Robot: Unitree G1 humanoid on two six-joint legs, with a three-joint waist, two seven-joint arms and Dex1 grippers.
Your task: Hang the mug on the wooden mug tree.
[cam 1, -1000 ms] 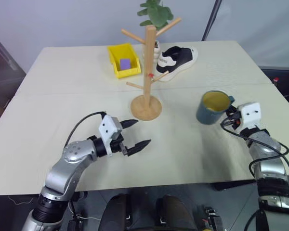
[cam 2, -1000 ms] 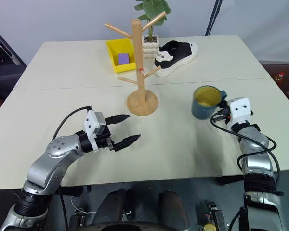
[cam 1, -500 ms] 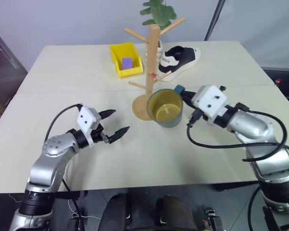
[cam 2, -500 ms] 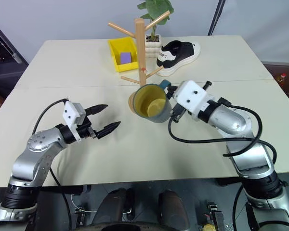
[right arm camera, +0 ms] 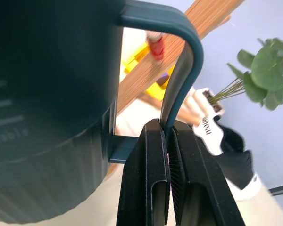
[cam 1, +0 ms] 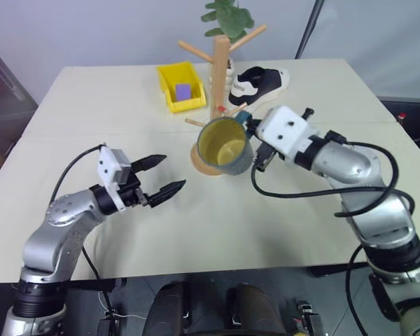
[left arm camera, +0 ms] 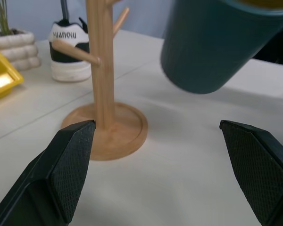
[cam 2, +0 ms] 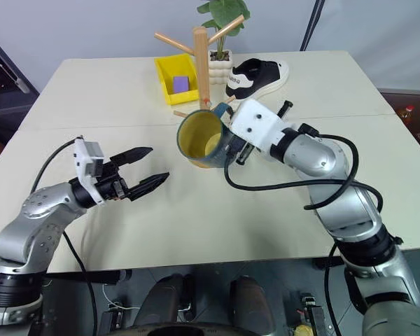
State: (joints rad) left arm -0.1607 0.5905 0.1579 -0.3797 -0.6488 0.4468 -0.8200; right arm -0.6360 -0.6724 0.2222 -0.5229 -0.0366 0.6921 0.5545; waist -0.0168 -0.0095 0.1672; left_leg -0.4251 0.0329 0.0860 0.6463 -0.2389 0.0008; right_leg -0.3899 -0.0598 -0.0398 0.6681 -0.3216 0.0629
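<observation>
Pinched tight on the loop handle of the mug are the fingers of the right gripper, and the mug is held tilted in the air just in front of the wooden mug tree. The red-tipped peg is seen through the handle's opening, so the loop should be steered squarely over that tip before anything is released. Off to the side, the left gripper is held with fingers spread wide, empty.

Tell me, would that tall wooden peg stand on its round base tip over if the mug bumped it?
Possibly. The light wooden mug tree is a tall thin post, so a knock high up could rock it. Its wide disc base probably steadies it against light nudges. The teal-blue ceramic mug, pinched by its handle in the right gripper, looks comparatively heavy.
</observation>
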